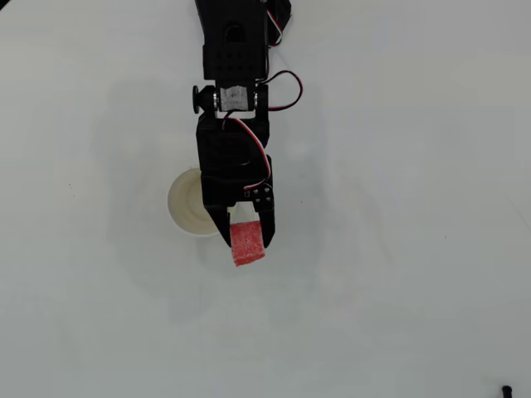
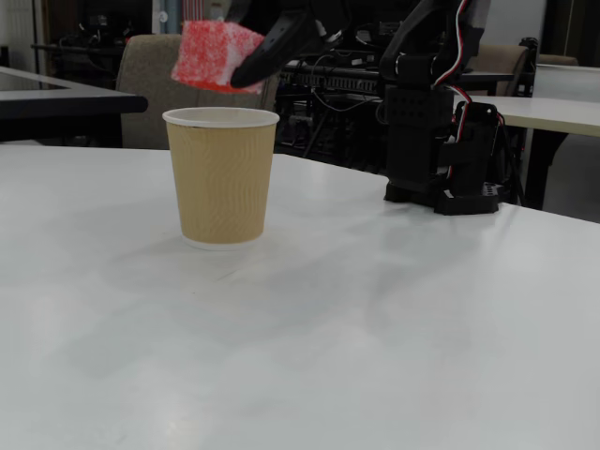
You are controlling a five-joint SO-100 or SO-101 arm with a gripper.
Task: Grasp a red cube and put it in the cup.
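Observation:
The red cube (image 1: 247, 242) is a small speckled red block held between my gripper's (image 1: 246, 235) black fingers. In the fixed view the red cube (image 2: 216, 53) hangs in the air just above the cup's rim. The cup (image 2: 221, 175) is a tan paper cup with a white rim, standing upright on the white table. In the overhead view the cup (image 1: 184, 204) shows as a white ring, mostly to the left of the gripper and partly hidden under the arm. The gripper (image 2: 246, 58) reaches in from the right.
The arm's black base (image 2: 441, 141) stands on the table behind and to the right of the cup in the fixed view. Red and black wires (image 1: 282, 87) loop beside the arm. A small black object (image 1: 507, 388) lies at the bottom right table corner.

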